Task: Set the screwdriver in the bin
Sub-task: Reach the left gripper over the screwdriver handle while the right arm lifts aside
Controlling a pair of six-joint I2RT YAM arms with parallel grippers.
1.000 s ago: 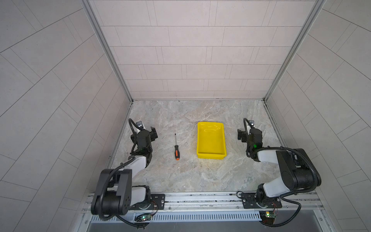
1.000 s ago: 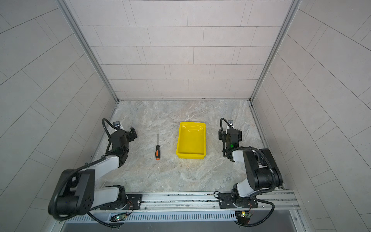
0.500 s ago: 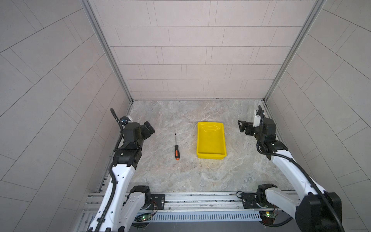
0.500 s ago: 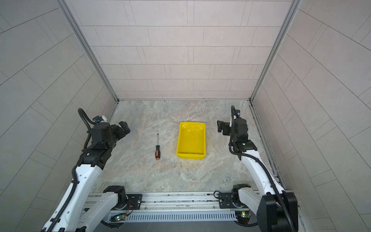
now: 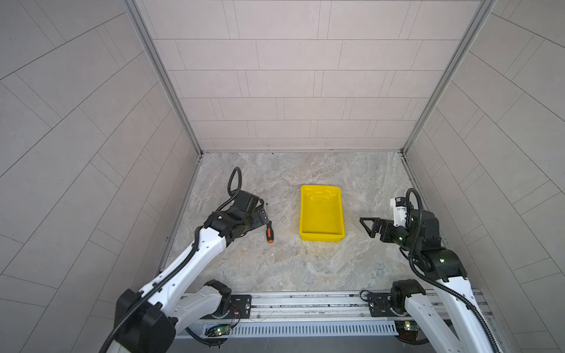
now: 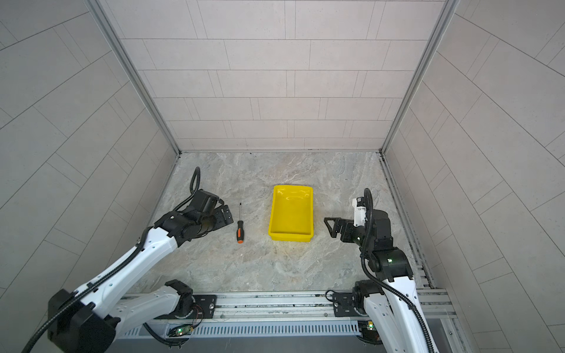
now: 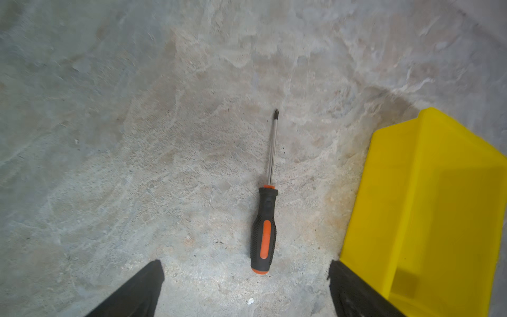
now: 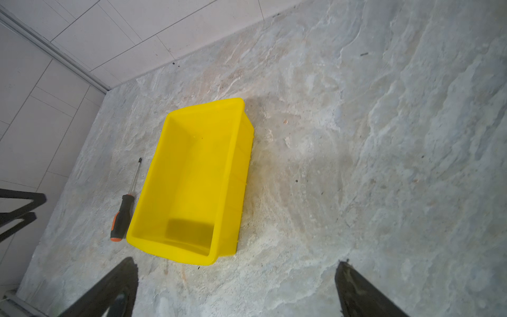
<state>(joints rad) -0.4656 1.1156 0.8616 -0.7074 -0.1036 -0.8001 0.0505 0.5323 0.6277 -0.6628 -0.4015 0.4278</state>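
While nothing had yet been picked up, the screwdriver (image 6: 240, 228) lay flat and untouched on the surface (image 6: 275, 269) just left of the empty bin (image 6: 290, 237), its long axis parallel to the bin's long sides, tip toward the bin's far end, with both arms' jaws wide open and empty.
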